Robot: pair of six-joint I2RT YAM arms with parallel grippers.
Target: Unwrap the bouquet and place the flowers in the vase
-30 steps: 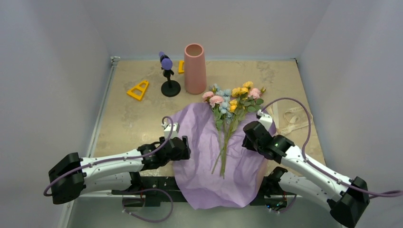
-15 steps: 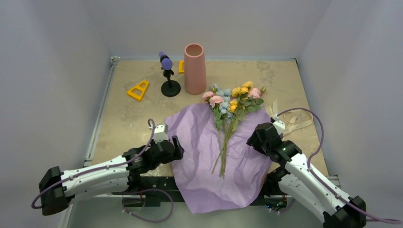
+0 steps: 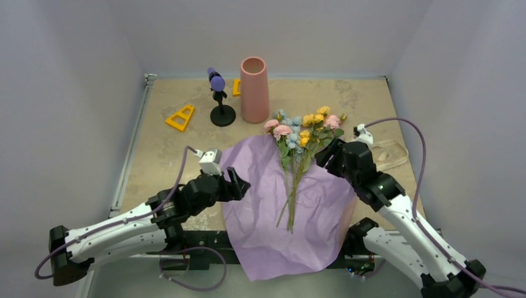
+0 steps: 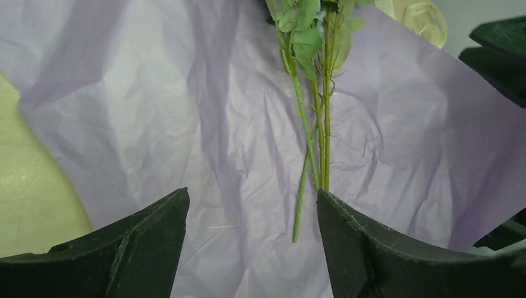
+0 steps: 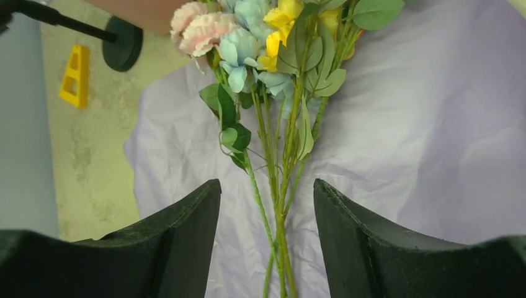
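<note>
Lilac wrap [image 3: 260,217] spread flat, near end drooping over table edge. Flowers [image 3: 295,155] lie loose on it, long axis near–far: stem ends near, heads far. Left gripper [image 3: 240,184] at wrap's left edge, jaws wide, empty; stems well to its right. Right gripper [image 3: 327,153] just right of upper stems, jaws apart, empty; its wrist view shows stems dead ahead of gap. Right arm nearer, so likely picker. Cream ribbon [image 3: 387,155] off right. Vase [image 3: 254,90] upright just beyond heads, slightly left.
</note>
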